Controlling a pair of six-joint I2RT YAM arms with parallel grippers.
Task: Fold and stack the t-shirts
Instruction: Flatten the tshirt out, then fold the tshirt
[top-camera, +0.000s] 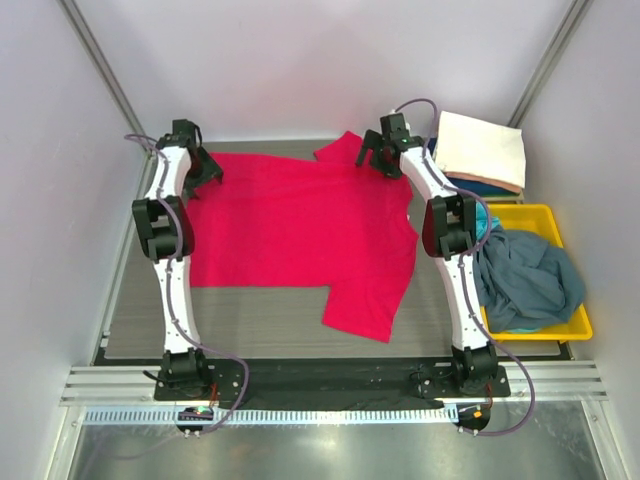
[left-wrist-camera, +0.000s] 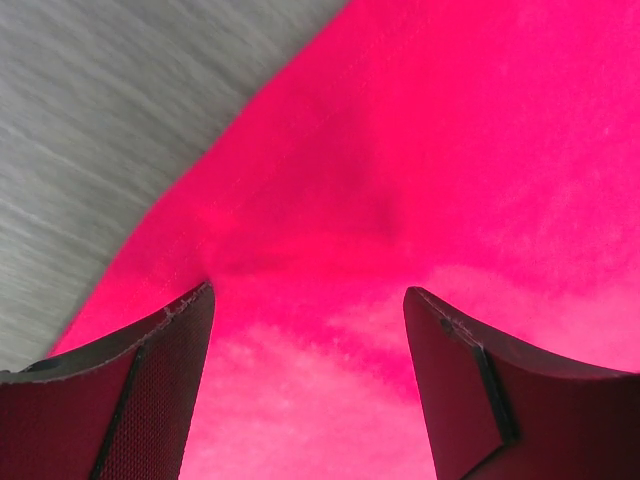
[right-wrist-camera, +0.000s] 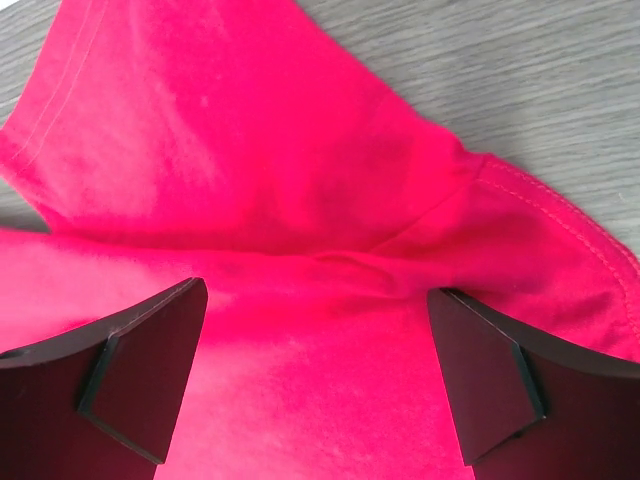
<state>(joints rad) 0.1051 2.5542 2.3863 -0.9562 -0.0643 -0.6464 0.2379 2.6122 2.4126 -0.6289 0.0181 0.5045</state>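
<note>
A crimson-pink t-shirt (top-camera: 300, 225) lies spread flat on the grey mat, one sleeve at the far edge and one at the near right. My left gripper (top-camera: 203, 166) is open just above the shirt's far left corner; the left wrist view shows pink cloth (left-wrist-camera: 420, 180) between and beyond its spread fingers (left-wrist-camera: 150, 380). My right gripper (top-camera: 383, 150) is open above the far sleeve seam; the right wrist view shows the sleeve (right-wrist-camera: 230, 130) and its spread fingers (right-wrist-camera: 140, 370). A slate blue-grey shirt (top-camera: 525, 280) is heaped in the tray. Cream-white (top-camera: 482, 148) folded shirts lie far right.
A yellow plastic tray (top-camera: 560, 330) stands at the right beside the right arm. The folded stack sits beyond it by the back wall. The grey mat (top-camera: 250, 320) is bare near the front. White walls close in the left, back and right.
</note>
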